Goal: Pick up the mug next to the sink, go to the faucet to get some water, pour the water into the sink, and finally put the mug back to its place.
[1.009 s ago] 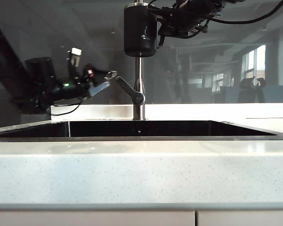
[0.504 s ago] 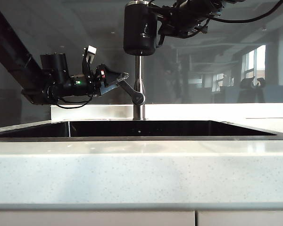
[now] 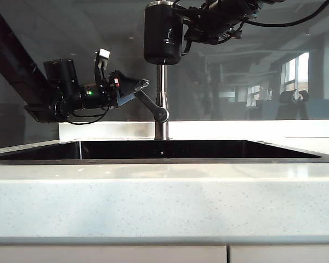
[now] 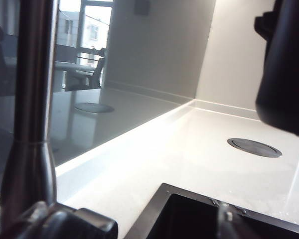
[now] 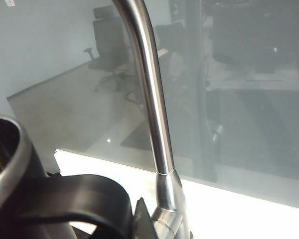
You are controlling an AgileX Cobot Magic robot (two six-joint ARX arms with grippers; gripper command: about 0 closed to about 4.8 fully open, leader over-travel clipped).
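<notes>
Two grippers in play, both raised over the far edge of the sink. Mug up high at centre, upright, directly in front of the faucet pipe and hiding its upper length. Held there from the right by the right gripper, clenched on the loop handle side of the mug. Left gripper lower down and left of the pipe, jaws spread wide, tips right at the slanted lever — whether touching it could not be told from the exterior view. Nothing carried in it.

From the left wrist view, more of the far side: faucet pipe close and thick, a dark corner of the sink, white countertop running to a low backsplash, a round dark disc set flush in the stone, and the black mug hanging above — none of that countertop detail visible from the exterior. Left gripper's own fingers barely seen there.

From the right wrist view, the steel rim of the mug and its black handle close up, with the faucet curving overhead just beside it.
</notes>
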